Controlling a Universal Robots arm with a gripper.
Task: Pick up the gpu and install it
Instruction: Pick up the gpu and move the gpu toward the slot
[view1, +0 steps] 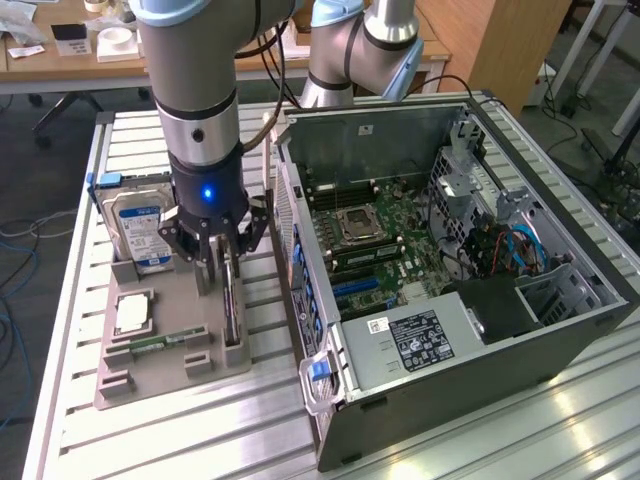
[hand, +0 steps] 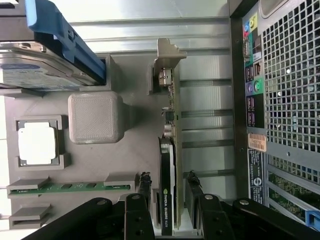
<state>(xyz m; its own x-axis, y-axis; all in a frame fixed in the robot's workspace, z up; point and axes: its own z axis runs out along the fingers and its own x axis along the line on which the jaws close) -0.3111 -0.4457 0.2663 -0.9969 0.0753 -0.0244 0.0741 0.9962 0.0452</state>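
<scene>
GPU (view1: 232, 300) (hand: 166, 165) stands on its long edge in a slot of the grey tray (view1: 170, 330) (hand: 135, 150), its silver bracket at the end away from the fingers. The tray lies on the slatted table (view1: 200, 430) beside the open computer case (view1: 450, 250) (hand: 290, 100). The gripper (view1: 222, 255) (hand: 168, 182) is lowered over the card with one finger on each side of it. The fingers (hand: 145, 186) are partly spread and seem to leave a slim gap on both faces, so nothing is gripped. In the same tray sit the hard drive (view1: 140, 230) (hand: 40, 75), a processor chip (view1: 132, 312) (hand: 37, 142) and a memory stick (view1: 160, 343) (hand: 70, 186).
</scene>
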